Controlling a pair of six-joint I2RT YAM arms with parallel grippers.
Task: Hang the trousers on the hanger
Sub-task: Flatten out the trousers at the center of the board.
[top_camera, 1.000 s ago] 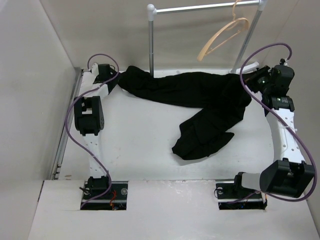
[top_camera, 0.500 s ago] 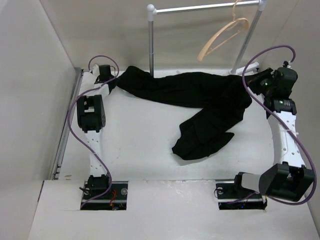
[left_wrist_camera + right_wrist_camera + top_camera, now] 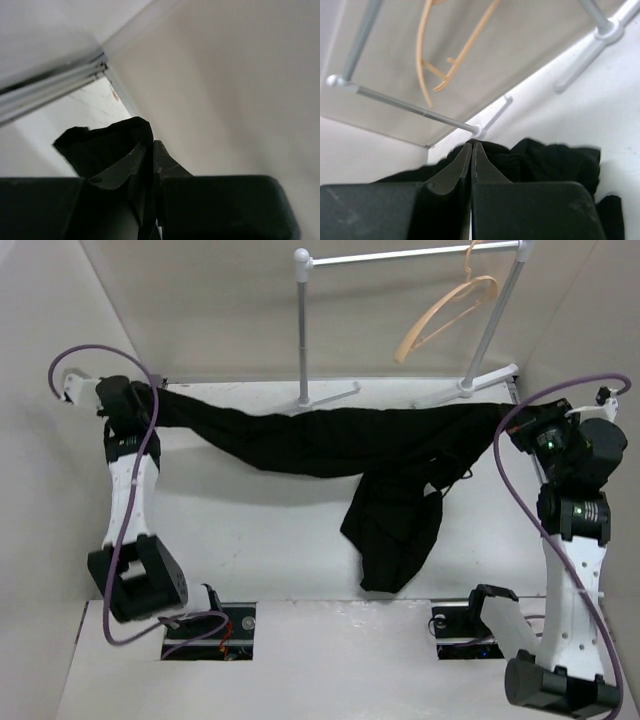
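As the two arms stand raised at either side, the trousers [image 3: 330, 440] hang in one long black band across the far half of the table [image 3: 250, 540]. The left tool [image 3: 150, 398] is clamped on the cloth's left end, jaws together with only fabric between them, up by the left wall. The right tool [image 3: 508, 418] is pinched just as tight on the right end. One loose leg droops from the middle toward the near side; whether it touches the table, I can't tell.

And the hanger [image 3: 445, 312]? It's on the rail [image 3: 400, 255] at the far right, above and behind the right tool, tilted, well apart from the cloth.

Now the risks. Both grips look like thin pinches on the very edge of the fabric, so a hard pull between the arms could slide one end free. The drooping leg is the other worry: it could drag, or catch the stand's post [image 3: 302, 330], which rises just behind the band. And the hanger hangs free by its hook, so a nudge from cloth or arm could swing it or knock it off the rail.
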